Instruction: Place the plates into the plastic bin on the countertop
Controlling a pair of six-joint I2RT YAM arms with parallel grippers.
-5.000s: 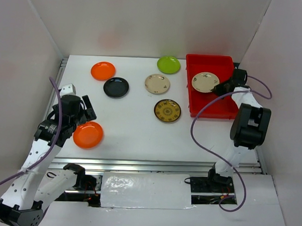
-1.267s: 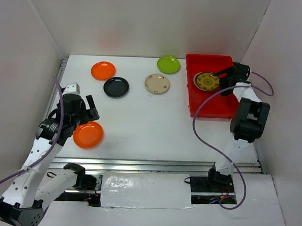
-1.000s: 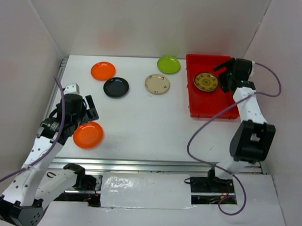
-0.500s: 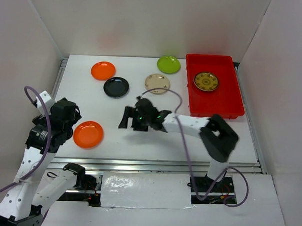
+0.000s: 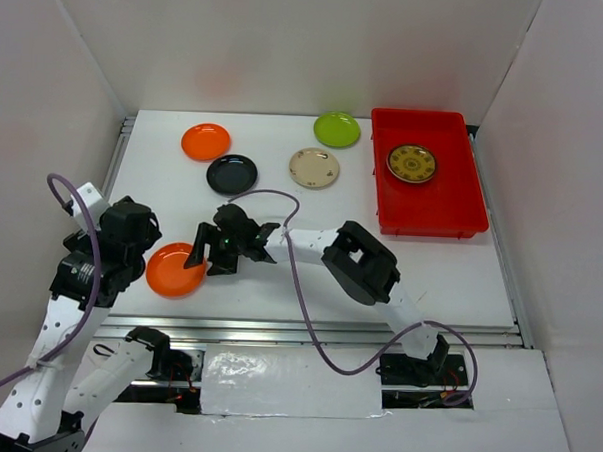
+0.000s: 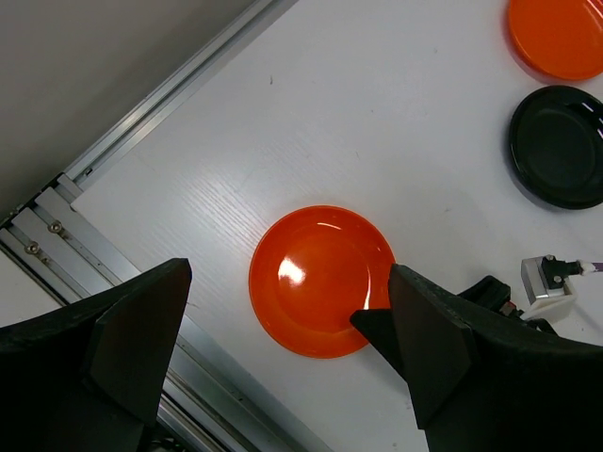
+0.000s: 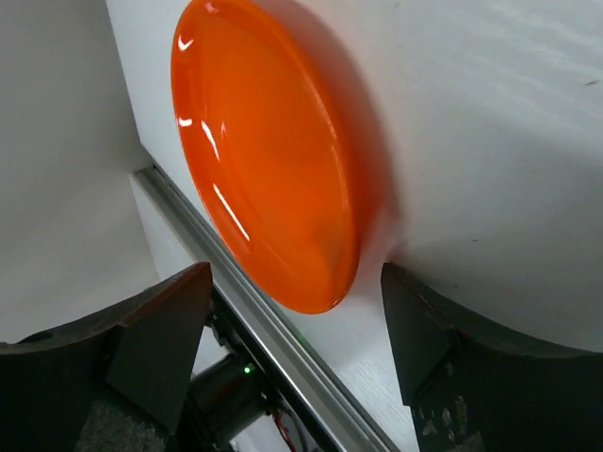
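Orange, small, round and shallow, a plate (image 5: 174,271) lies near left on the plain white countertop (image 5: 450,273). The right arm stretches low across the table from the right, and the right gripper (image 7: 294,273) is at the plate's right rim with jaws spread, holding nothing. The left gripper (image 6: 273,297) hovers above, jaws parted and empty. A brown-gold patterned plate (image 5: 411,163) sits inside the red rectangular plastic bin (image 5: 427,206), far right.

Orange plate (image 7: 268,160) flat on white countertop (image 7: 490,122); right hand (image 7: 292,330) fingers spread, straddling its near rim.
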